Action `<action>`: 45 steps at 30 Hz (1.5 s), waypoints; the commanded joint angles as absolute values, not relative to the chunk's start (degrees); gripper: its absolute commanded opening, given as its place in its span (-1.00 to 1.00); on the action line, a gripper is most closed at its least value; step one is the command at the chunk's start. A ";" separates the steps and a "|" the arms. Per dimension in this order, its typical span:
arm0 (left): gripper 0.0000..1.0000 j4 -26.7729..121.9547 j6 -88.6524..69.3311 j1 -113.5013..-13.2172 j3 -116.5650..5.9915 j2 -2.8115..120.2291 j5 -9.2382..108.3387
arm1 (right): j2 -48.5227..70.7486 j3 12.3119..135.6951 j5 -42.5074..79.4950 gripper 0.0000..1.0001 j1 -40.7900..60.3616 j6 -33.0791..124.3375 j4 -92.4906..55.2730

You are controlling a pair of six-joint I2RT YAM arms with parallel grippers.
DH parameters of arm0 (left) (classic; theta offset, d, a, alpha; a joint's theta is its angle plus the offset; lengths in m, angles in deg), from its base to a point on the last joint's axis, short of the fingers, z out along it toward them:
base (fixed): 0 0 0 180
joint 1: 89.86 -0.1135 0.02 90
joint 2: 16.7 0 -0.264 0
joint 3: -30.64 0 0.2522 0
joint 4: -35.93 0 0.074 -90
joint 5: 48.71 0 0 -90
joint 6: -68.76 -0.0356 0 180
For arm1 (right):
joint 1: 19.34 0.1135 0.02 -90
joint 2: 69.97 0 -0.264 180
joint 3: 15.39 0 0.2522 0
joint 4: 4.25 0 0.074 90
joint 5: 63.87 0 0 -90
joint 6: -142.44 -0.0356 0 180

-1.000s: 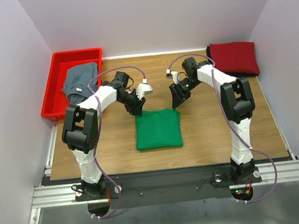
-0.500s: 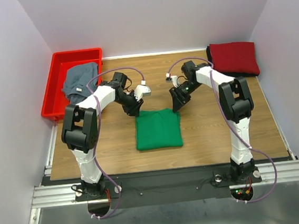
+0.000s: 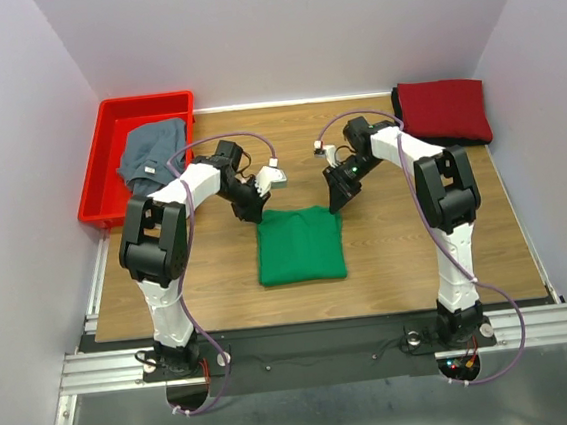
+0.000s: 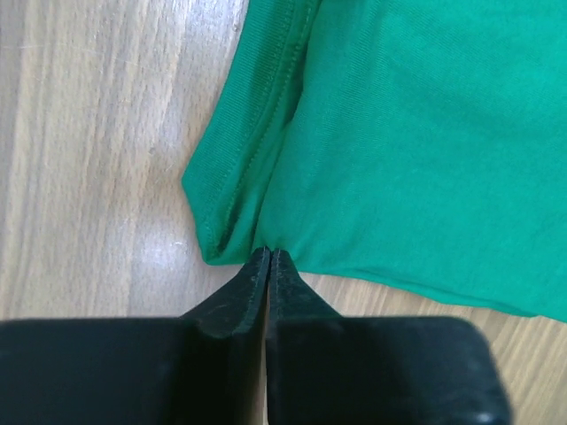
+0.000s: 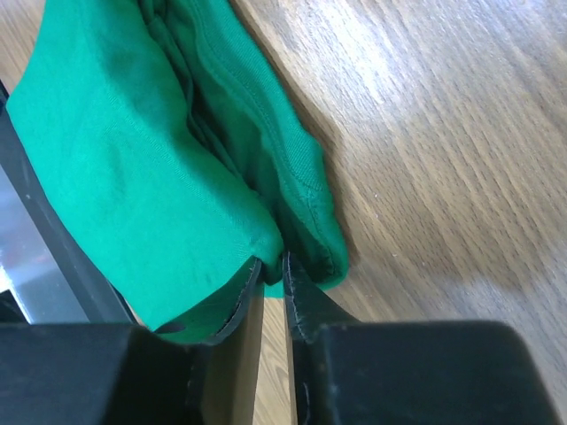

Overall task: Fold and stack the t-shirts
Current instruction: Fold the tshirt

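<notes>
A wood-grain desk (image 3: 398, 252) fills a booth with pale, plain walls (image 3: 286, 31). Silver rails (image 3: 307, 349) run along its near edge, where the two arm bases are bolted, and purple cables loop along both arms.

The green t-shirt (image 3: 301, 244) lies folded into a neat rectangle on the middle of the desk, between the arms. Both arms reach down to its far edge, one at each corner.

The left claw (image 3: 250, 213) is at the far left corner. In the left wrist view its black fingertips (image 4: 252, 283) are pressed tight together with their points touching the stitched hem. Whether any cloth is nipped between them cannot be told.

The right claw (image 3: 337, 202) is at the far right corner. Its wrist view shows the fingers (image 5: 306, 310) almost together, pinching the layered green edge at their tips, with cloth spilling over the left finger.

The dark red t-shirt (image 3: 444, 110) sits folded at the far right corner of the desk, well apart from the green one. At the far left, the grey-blue t-shirt (image 3: 149, 155) lies crumpled in a red bin (image 3: 94, 175)
</notes>
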State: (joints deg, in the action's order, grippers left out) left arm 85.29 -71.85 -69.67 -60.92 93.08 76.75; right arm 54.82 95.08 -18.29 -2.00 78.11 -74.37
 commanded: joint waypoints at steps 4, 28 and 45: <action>-1.00 89.42 -73.27 -70.00 -63.01 92.20 78.47 | 52.12 95.84 -20.09 -0.81 -1.50 78.11 -75.40; -1.00 92.68 -69.76 -70.26 -71.63 95.53 75.57 | 50.61 93.38 -9.03 -0.99 -2.64 78.90 -74.89; -0.68 81.51 -62.20 -71.75 -75.93 102.75 72.05 | 58.00 100.39 0.12 -0.98 -4.31 75.56 -67.41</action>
State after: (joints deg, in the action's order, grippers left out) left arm 83.19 -63.92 -70.35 -73.31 103.33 73.87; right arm 55.92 95.29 -5.28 -3.24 75.69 -71.57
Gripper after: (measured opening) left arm 0.122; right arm 0.044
